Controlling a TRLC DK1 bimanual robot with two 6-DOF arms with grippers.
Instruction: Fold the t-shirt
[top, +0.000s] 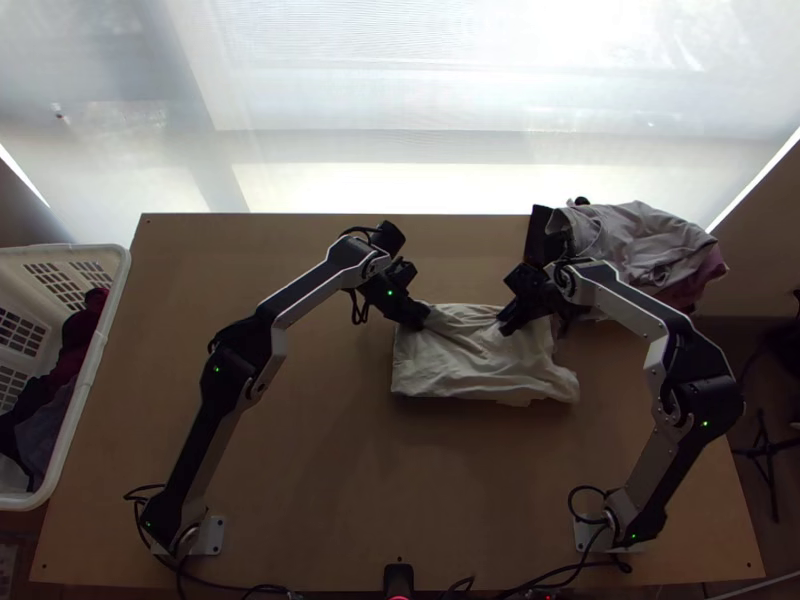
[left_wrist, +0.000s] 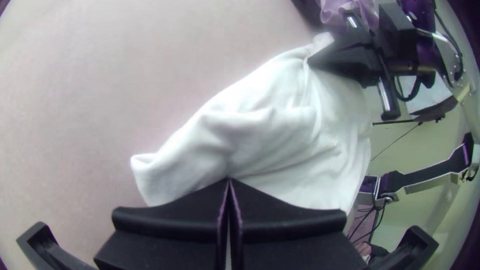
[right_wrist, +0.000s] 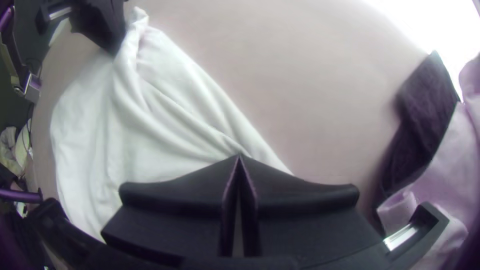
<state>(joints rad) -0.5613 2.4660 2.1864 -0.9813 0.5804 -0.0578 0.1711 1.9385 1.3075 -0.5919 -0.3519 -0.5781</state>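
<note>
The cream-white t-shirt (top: 478, 358) lies as a compact, roughly rectangular bundle near the middle of the table, with creases running between the two grippers. At its far left corner is my left gripper (top: 424, 318); my right gripper (top: 503, 328) meets its far part, right of the middle. In the left wrist view the left gripper (left_wrist: 229, 181) has its tips together on the white cloth (left_wrist: 280, 135), pinching it. The right wrist view has the right gripper (right_wrist: 239, 157) closed with its tips on the shirt (right_wrist: 165, 125), where folds gather toward them.
A heap of pale and pinkish clothes (top: 650, 245) lies at the table's far right corner, behind the right gripper. A white basket (top: 95, 355) with dark clothes stands off the left edge. Bare wood of the table (top: 380, 480) extends in front of the shirt.
</note>
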